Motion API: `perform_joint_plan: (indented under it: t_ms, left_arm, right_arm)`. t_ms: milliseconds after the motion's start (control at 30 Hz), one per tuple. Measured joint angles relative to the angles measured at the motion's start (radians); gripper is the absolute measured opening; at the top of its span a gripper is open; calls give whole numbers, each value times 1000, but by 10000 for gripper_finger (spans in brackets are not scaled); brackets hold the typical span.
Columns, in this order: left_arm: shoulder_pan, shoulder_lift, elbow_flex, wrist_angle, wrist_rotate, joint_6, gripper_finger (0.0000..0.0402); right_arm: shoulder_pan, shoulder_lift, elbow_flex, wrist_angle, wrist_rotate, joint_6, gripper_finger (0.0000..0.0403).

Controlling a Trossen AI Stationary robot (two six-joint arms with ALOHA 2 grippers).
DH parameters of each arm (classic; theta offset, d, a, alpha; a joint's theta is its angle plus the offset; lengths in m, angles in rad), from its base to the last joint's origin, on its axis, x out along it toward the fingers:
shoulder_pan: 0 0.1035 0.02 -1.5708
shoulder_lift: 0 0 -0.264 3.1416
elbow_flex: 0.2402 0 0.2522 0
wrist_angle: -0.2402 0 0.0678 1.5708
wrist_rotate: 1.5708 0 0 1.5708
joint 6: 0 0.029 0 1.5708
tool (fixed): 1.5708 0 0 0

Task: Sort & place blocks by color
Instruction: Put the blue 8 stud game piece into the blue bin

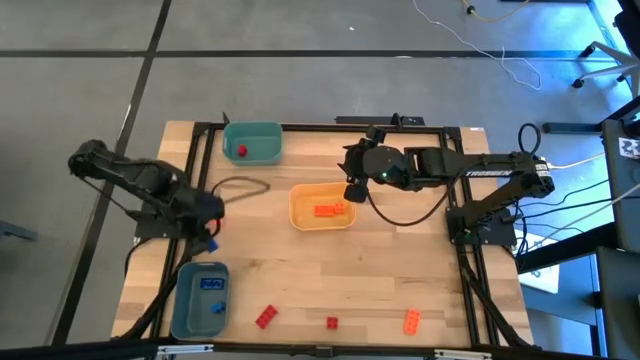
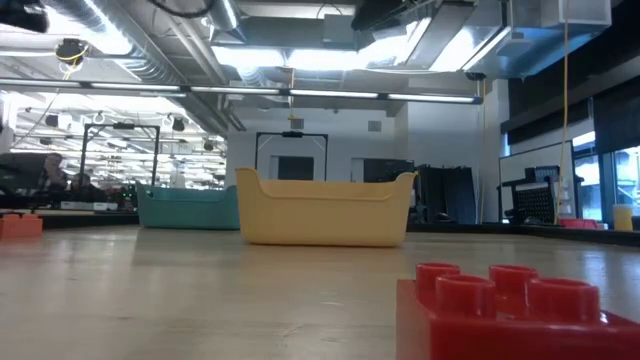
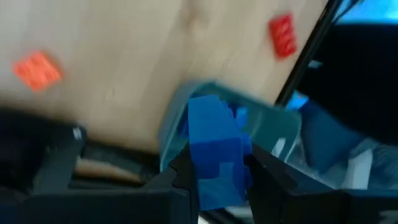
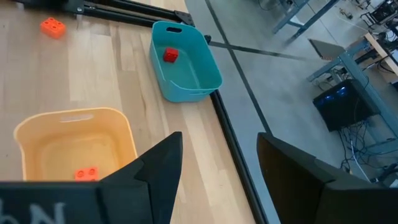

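My left gripper [image 1: 211,232] is shut on a blue block [image 3: 214,146], just past the far end of the blue bin [image 1: 200,298], which holds two other blue blocks [image 1: 212,285]. My right gripper [image 4: 217,168] hangs open and empty by the right end of the yellow bin [image 1: 322,207], where orange blocks [image 1: 328,210] lie. One red block [image 1: 241,151] lies in the teal bin [image 1: 252,142]. Near the front edge, two red blocks [image 1: 266,317] [image 1: 332,322] and an orange block [image 1: 411,320] lie on the table. My left gripper pinches the blue block between its two fingers, on two opposite sides [image 3: 199,168]. The fingers slant downward. The block is lifted clear of the table, with the blue bin's rim [image 3: 186,99] just beyond it.
A black cable [image 1: 240,185] loops in the air from my left arm. A black metal frame [image 1: 190,140] borders the table. Bare wood lies between the yellow bin and the front row of blocks.
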Motion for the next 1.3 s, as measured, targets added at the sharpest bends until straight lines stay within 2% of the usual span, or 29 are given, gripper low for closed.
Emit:
perform_joint_plan:
  t_ms: [133,400,567,867,1233,1300]
  left_arm:
    - [-130,29,-84,79,15,-131,82]
    - [-343,73,-321,501,87,-408,82]
    - [-447,117,-422,585,101,-531,82]
    - [-485,149,-535,786,111,-604,82]
    - [-482,210,-555,803,156,-600,82]
    - [-482,212,-555,805,152,-602,93]
  right_arm:
    - [-3,0,0,0,0,3,209]
    - [-3,0,0,0,1,1,209]
    - [-7,0,0,0,1,0,209]
    - [-26,0,0,0,1,1,209]
    - [-27,0,0,0,0,3,209]
    - [-27,0,0,0,0,3,209]
